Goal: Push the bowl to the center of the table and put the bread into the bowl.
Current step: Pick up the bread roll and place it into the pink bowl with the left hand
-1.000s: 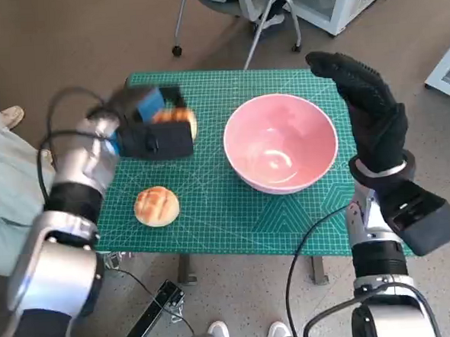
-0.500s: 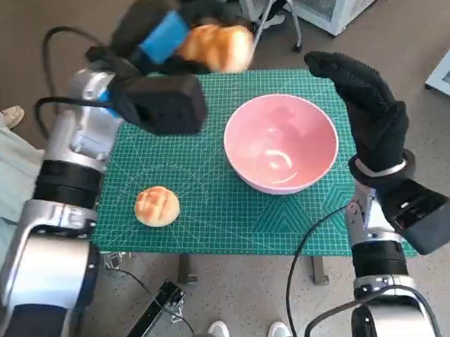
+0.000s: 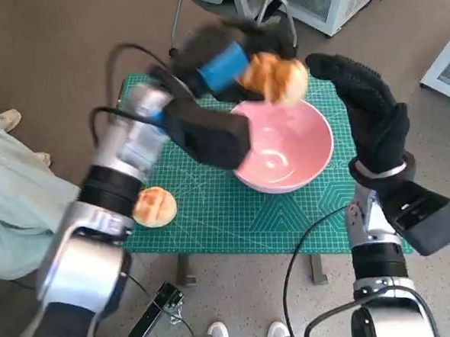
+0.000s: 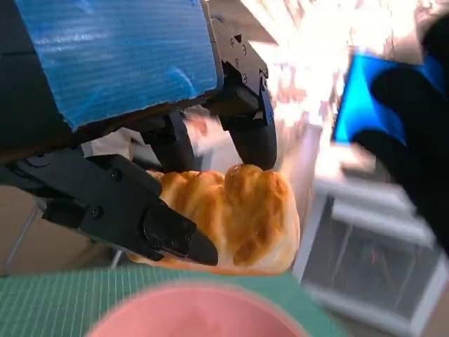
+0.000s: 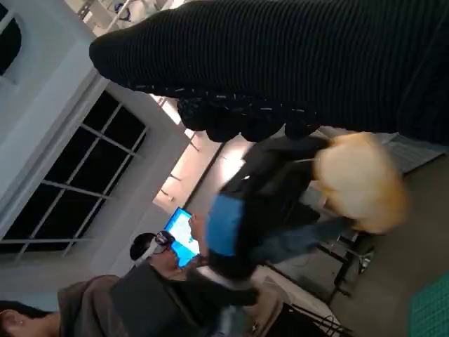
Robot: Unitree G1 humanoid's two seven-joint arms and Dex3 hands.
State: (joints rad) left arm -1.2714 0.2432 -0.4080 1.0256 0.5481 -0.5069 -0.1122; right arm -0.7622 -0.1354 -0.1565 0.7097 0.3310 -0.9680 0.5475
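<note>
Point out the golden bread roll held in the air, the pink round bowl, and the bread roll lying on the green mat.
held golden bread roll [image 3: 278,75], head view, top crust.
pink round bowl [image 3: 315,161], head view, right rim.
bread roll on the mat [image 3: 155,206], head view, crust centre.

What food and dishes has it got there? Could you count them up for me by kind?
Bread rolls: 2, one held by the left hand above the far rim of the bowl, one lying on the green mat
Pink bowls: 1
Total: 3
</note>
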